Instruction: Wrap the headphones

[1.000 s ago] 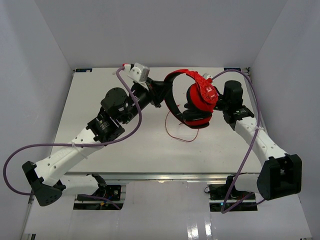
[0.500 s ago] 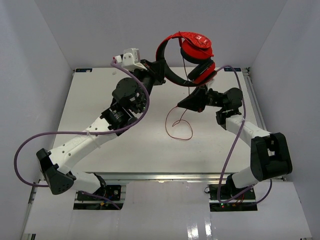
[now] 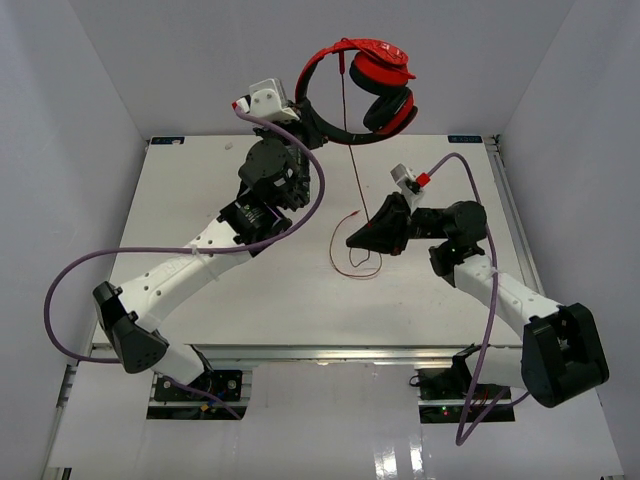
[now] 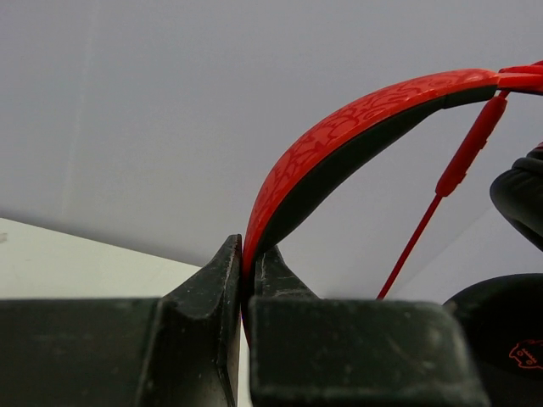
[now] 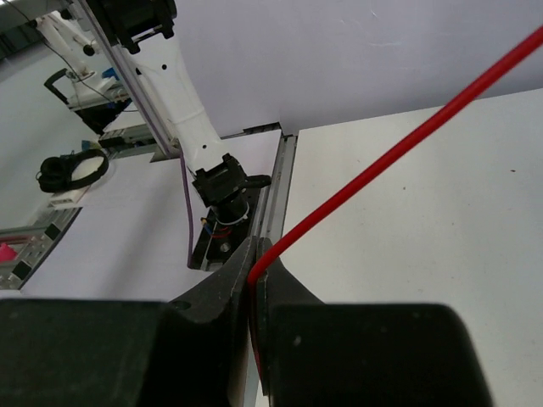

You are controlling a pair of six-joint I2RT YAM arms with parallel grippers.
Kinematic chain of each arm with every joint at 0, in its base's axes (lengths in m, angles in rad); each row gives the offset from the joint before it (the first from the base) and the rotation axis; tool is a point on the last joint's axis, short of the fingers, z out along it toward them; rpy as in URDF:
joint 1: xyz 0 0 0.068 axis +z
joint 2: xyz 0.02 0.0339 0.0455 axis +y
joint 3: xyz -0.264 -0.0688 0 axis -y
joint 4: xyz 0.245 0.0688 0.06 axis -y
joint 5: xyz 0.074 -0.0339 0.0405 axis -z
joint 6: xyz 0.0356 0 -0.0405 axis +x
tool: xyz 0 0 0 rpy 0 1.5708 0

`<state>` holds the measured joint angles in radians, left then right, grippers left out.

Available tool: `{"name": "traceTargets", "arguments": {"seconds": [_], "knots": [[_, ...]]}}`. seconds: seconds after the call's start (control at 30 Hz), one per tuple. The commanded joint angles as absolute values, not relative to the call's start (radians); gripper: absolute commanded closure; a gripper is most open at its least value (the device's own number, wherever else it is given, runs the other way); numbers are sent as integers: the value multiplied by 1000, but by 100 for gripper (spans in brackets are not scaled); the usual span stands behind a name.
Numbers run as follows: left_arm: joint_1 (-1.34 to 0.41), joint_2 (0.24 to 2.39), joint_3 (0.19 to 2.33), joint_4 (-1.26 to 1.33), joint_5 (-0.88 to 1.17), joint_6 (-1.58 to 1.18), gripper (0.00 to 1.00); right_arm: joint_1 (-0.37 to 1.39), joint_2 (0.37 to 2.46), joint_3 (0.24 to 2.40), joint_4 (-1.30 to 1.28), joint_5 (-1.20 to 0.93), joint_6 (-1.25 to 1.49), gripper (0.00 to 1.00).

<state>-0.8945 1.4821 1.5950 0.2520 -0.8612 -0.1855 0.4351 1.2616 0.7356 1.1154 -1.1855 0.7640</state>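
The red headphones (image 3: 378,72) hang high above the table's far edge, ear cups with black pads to the right. My left gripper (image 3: 305,106) is shut on the red headband (image 4: 356,119); its jaws pinch the band near its middle. The thin red cable (image 3: 352,150) drops from the headband to my right gripper (image 3: 354,240), which is shut on it high over the table's middle. In the right wrist view the cable (image 5: 399,161) runs taut up and right from the closed jaws (image 5: 253,264). The cable's loose end (image 3: 352,268) loops on the table.
The white table (image 3: 200,200) is walled by grey panels at the back and sides. Thick purple arm cables (image 3: 300,215) arc beside both arms. The table's metal edge rail (image 5: 276,199) and another arm's base lie beyond my right gripper.
My left arm has lifted the headphones higher and further back. My right gripper has let go near the ear cups, moved up and left, and now pinches the cable, which is pulled straight.
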Motion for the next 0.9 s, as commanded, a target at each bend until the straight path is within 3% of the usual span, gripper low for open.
{"name": "traceTargets", "arguments": {"seconds": [0.0,0.1,0.17,0.23,0.43,0.63,0.73,0.87], "knots": [[-847,1465,1695,310,-931,-49,100,443,1193,714,1055,-1243,655,92],[-820,1483,1704,282,-937,0,100,443,1166,744,853,-1258,571,92],[-800,1508,1693,251,-943,130,100,454,1138,963,220,-1111,3,92],[-783,1524,1671,233,-936,191,100,481,1130,1074,-108,-961,-246,92],[-701,1575,1546,125,-884,195,100,525,1115,1309,-519,-609,-548,92],[-701,1646,1497,-88,-681,125,100,661,1144,1364,-557,-33,-811,92],[-705,1655,1466,-201,-514,95,100,706,1126,1264,-421,199,-956,92],[-709,1612,1350,-234,-202,72,100,708,1110,1165,-165,358,-1036,92]]}}
